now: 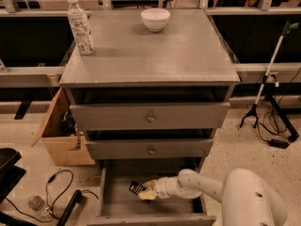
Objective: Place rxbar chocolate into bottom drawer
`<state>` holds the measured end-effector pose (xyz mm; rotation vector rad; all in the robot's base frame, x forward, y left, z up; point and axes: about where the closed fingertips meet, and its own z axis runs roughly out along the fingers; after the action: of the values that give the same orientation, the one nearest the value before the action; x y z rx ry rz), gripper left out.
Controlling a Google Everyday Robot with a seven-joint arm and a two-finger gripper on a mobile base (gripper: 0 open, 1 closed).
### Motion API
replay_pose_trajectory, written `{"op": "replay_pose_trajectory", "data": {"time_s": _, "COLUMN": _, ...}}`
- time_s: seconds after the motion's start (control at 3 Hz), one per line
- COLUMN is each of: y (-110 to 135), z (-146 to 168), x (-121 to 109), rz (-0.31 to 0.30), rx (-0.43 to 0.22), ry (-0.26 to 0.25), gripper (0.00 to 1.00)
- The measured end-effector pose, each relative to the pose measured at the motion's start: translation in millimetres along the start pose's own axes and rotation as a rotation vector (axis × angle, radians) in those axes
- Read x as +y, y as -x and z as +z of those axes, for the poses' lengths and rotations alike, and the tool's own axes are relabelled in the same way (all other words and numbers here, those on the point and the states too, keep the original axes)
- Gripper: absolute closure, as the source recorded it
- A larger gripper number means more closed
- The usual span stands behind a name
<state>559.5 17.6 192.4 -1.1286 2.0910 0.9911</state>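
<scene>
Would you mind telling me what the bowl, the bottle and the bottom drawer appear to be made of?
The bowl: probably glazed ceramic, white and glossy. The bottle: clear plastic, see-through with a white cap. The bottom drawer: likely grey-painted wood, matte; the gripper sits inside it at the rxbar chocolate.
</scene>
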Motion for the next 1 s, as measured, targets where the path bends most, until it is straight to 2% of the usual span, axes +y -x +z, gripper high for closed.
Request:
{"op": "replay_pose_trajectory", "data": {"time_s": 0.33, "y": 0.0, "z": 0.0, "x": 0.0, "rz": 0.0, "rx": 0.0, "ry": 0.0, "gripper": 0.15}}
{"op": "replay_pose_trajectory", "data": {"time_s": 0.67, "y": 0.3, "z": -0.1, "x": 0.5, "rz": 0.002, "rx": 0.001, "ry": -0.007, "gripper": 0.0}}
{"op": "replay_pose_trajectory", "data": {"time_s": 1.0, "y": 1.7, "z": -21.2, "x": 2.2, "rz": 0.0, "rx": -0.02, "ry": -0.058, "gripper": 0.0}}
